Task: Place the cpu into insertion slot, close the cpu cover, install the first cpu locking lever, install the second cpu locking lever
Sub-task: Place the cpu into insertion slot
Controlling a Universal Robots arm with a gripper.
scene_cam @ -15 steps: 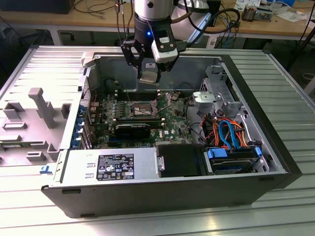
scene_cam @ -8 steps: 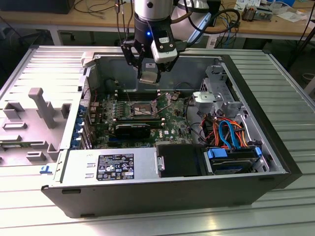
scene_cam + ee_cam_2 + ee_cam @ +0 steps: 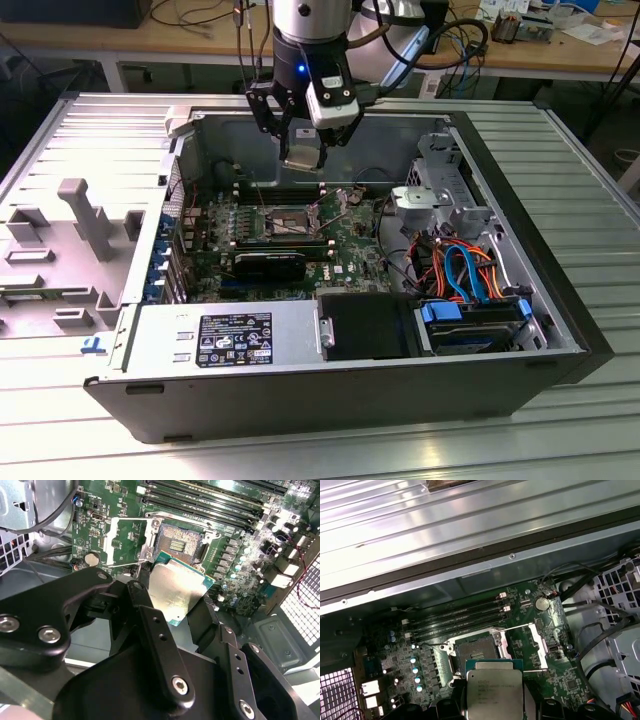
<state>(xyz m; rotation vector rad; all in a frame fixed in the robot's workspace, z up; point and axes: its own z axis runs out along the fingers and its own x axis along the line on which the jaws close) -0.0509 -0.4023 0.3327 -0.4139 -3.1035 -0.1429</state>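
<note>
We observe the tool (image 3: 303, 152) gripping the cpu (image 3: 175, 592), suspended above the uncovered insertion slot (image 3: 182, 545) at the motherboard's (image 3: 240, 585) centre. The cpu cover (image 3: 111, 542) stands open alongside.

An open case (image 3: 350, 400) lies on the ribbed bench (image 3: 590, 200). Inside are a power supply (image 3: 225, 340) and orange and blue cables (image 3: 462, 272); perhaps a coin cell (image 3: 542, 603) near the memory slots (image 3: 460, 616).
</note>
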